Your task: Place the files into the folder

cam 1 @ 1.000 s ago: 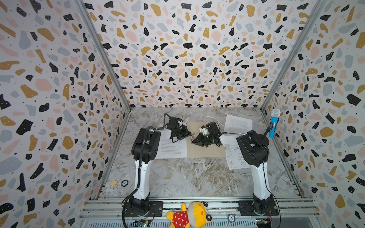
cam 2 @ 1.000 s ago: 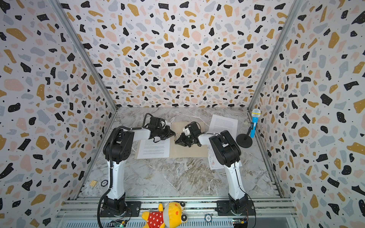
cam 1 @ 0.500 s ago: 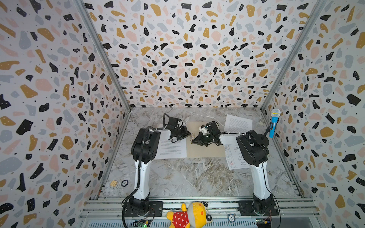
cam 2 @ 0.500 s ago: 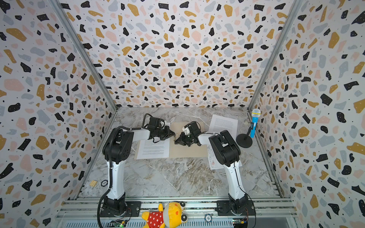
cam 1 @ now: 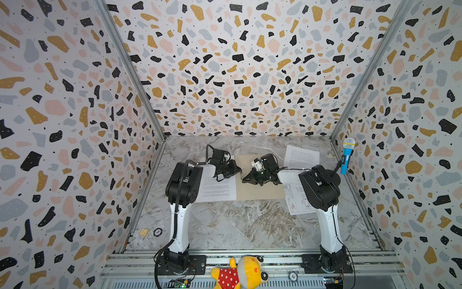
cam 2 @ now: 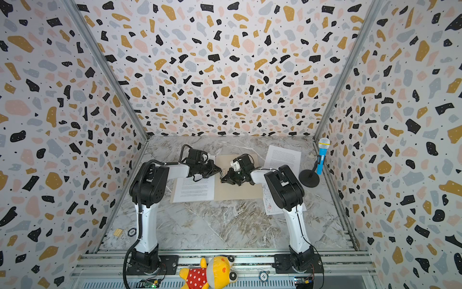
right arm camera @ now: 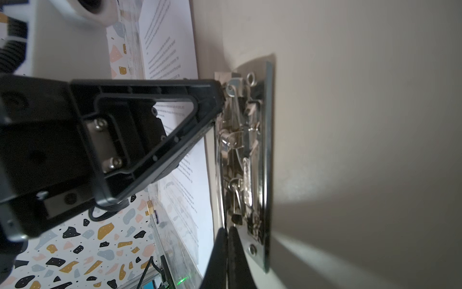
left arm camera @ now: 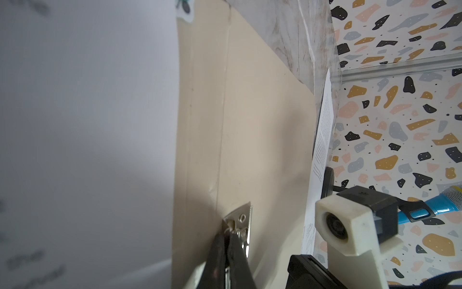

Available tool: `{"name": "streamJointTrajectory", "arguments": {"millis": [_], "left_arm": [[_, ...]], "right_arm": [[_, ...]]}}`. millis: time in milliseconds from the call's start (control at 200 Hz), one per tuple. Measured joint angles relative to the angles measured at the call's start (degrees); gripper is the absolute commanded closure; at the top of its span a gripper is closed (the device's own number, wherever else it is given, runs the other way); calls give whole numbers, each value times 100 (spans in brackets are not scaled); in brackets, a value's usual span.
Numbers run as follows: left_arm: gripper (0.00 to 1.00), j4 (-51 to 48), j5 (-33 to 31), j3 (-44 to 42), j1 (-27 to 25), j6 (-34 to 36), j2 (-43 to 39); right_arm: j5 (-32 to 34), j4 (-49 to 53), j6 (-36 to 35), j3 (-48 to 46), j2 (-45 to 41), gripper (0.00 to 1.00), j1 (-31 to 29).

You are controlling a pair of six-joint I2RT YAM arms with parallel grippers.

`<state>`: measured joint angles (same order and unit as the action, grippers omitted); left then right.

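The clip (right arm camera: 246, 155) runs along the folder (cam 1: 260, 192) spine between the 2 hands: left hand (left arm camera: 227, 237), pinched closed, touches 1 end; right hand (right arm camera: 228, 230), also closed, touches the opposite end.

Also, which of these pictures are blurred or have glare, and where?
Left wrist view: the near paper is a grey out-of-focus blur. Right wrist view: glints on the metal clip, a bright patch on the folder. Both top views: sharp, evenly lit.
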<state>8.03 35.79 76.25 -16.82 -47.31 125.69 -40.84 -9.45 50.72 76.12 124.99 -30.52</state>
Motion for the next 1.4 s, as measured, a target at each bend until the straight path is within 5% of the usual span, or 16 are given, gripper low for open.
{"name": "streamJointTrajectory", "arguments": {"millis": [831, 1402], "left_arm": [[93, -151, 122, 31, 28, 144, 26], [93, -205, 173, 90, 33, 238, 70]], "right_arm": [[595, 931, -988, 317, 0, 100, -72], [654, 798, -999, 216, -24, 100, -76]]}}
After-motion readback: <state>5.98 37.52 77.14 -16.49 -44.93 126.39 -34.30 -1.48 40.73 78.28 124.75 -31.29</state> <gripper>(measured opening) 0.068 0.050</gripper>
